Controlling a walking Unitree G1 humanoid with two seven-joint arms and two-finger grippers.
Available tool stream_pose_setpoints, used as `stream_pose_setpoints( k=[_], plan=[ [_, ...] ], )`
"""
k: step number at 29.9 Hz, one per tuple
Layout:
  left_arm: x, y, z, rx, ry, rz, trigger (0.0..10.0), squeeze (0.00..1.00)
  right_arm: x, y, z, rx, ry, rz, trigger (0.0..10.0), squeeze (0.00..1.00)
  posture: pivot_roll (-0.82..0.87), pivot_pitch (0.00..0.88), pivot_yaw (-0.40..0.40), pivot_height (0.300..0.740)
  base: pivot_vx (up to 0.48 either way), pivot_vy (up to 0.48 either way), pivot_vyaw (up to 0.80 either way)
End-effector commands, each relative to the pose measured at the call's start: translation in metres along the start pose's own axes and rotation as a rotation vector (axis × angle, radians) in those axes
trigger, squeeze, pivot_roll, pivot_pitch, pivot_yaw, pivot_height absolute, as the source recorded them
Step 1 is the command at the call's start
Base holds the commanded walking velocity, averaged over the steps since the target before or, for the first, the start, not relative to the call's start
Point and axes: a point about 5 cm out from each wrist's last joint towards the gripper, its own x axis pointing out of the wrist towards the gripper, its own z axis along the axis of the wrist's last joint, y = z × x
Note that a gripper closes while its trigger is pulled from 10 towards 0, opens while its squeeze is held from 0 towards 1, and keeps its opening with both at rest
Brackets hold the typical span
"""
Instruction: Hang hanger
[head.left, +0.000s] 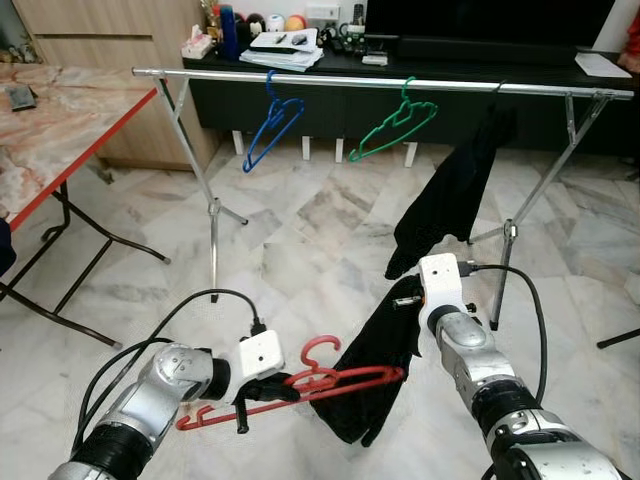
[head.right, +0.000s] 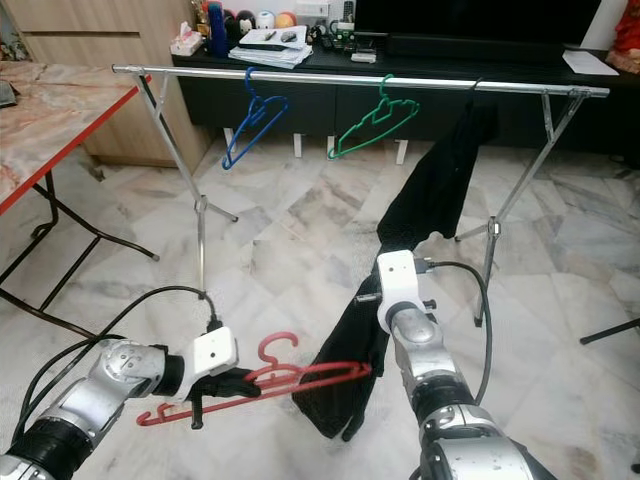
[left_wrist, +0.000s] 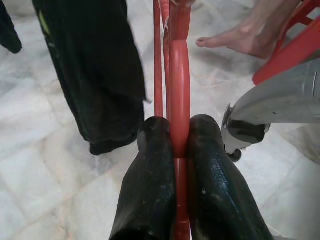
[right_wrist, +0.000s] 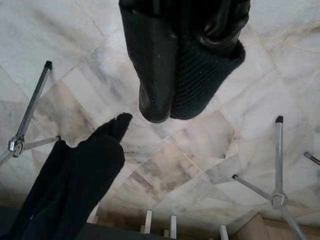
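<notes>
My left hand (left_wrist: 180, 145) clenching red hanger (head.left: 330, 381); right hand (right_wrist: 187, 107) pinching black garment (head.left: 375, 350). Keeping hanger level, threading cloth, then lifting toward rail (head.left: 380, 82) at 12 o'clock.

Place: a home living room.
Floor: polished marble tiles (head.left: 320, 220).
Furniture: long black TV cabinet (head.left: 420, 90) cluttered with bottles, papers and a tissue box (head.left: 197, 43); folding table (head.left: 60, 120).
Laundry: metal clothes rail (head.left: 380, 84) with plastic hangers.

Two empty hangers (head.left: 272, 135) (head.left: 392, 130) hang left of a garment (head.left: 455, 195) on the rail (head.left: 380, 83). A cabinet (head.left: 450, 100) stands behind the rail; a tabletop (head.left: 50, 130) lies left.
</notes>
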Motion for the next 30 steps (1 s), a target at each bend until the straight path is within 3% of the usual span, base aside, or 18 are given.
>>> stream_pose_setpoints(
  k=[1, 8, 18, 30],
  plan=[
    [0.0001, -0.0007, 0.0024, 0.002, -0.008, 0.003, 10.0, 0.00, 0.0019, 0.0016, 0.0101, -0.005, -0.032, 0.004, 10.0, 0.00, -0.06, 0.059, 0.017, 0.740, 0.000, 0.000, 0.00],
    [0.0032, -0.0004, 0.0050, -0.010, -0.005, 0.050, 10.0, 0.00, 0.0018, 0.0011, 0.0092, 0.003, -0.031, 0.006, 10.0, 0.00, -0.06, 0.070, 0.016, 0.740, 0.000, 0.000, 0.00],
    [0.0004, 0.0040, -0.0044, 0.015, 0.079, 0.110, 10.0, 0.00, 0.0007, -0.0073, 0.0075, 0.006, -0.027, -0.008, 10.0, 0.00, -0.06, 0.090, 0.009, 0.740, 0.000, 0.000, 0.00],
    [0.0067, 0.0052, 0.0007, -0.001, 0.031, 0.173, 10.0, 0.00, 0.0008, -0.0041, 0.0064, 0.014, -0.019, 0.021, 10.0, 0.00, -0.06, 0.103, 0.002, 0.740, 0.000, 0.000, 0.00]
  ],
)
